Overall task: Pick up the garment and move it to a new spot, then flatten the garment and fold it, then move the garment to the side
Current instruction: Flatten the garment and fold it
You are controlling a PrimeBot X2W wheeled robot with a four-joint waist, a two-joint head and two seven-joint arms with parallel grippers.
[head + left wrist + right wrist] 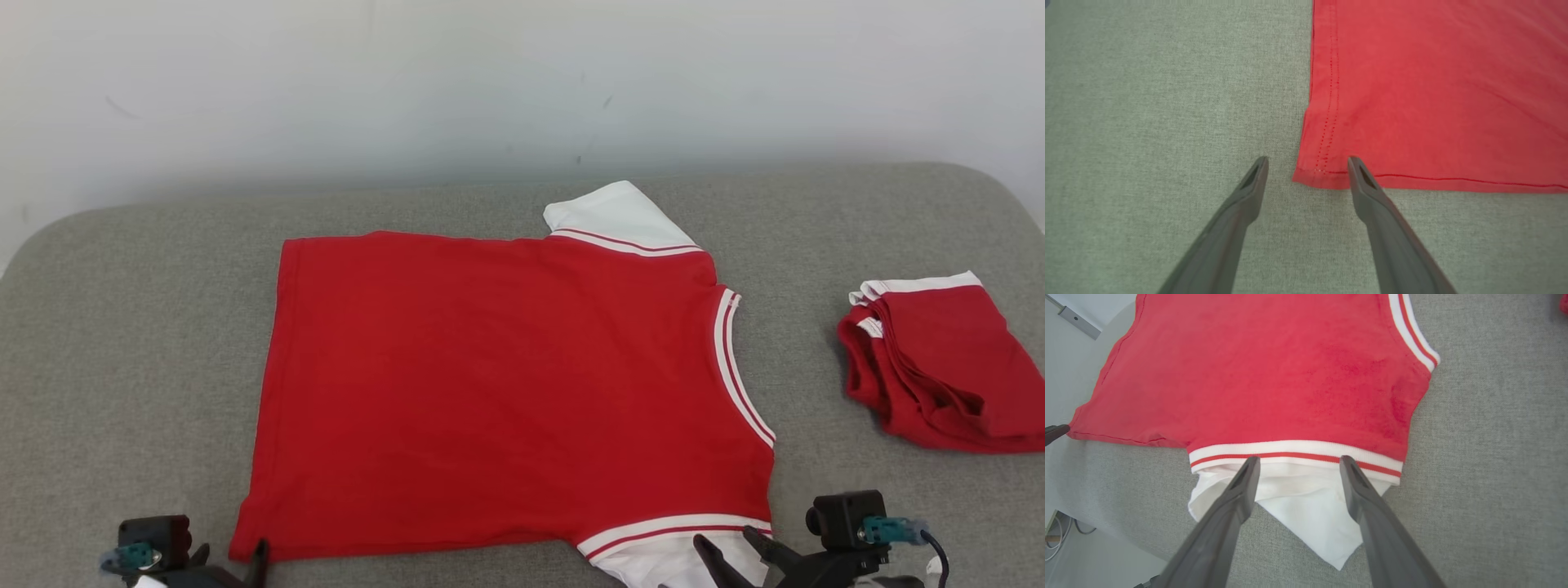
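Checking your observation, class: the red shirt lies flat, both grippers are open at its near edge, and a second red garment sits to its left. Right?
No: the second red garment sits to the right of the red shirt, as the head view shows. Otherwise correct: left gripper and right gripper open.

grey fabric surface (pixel 122 327): red shirt (pixel 490 384) spread flat; folded red garment (pixel 939 359) at right.

Free grey surface (pixel 122 327) L of shirt (pixel 506 384); folded red pile (pixel 939 367) blocks far R.
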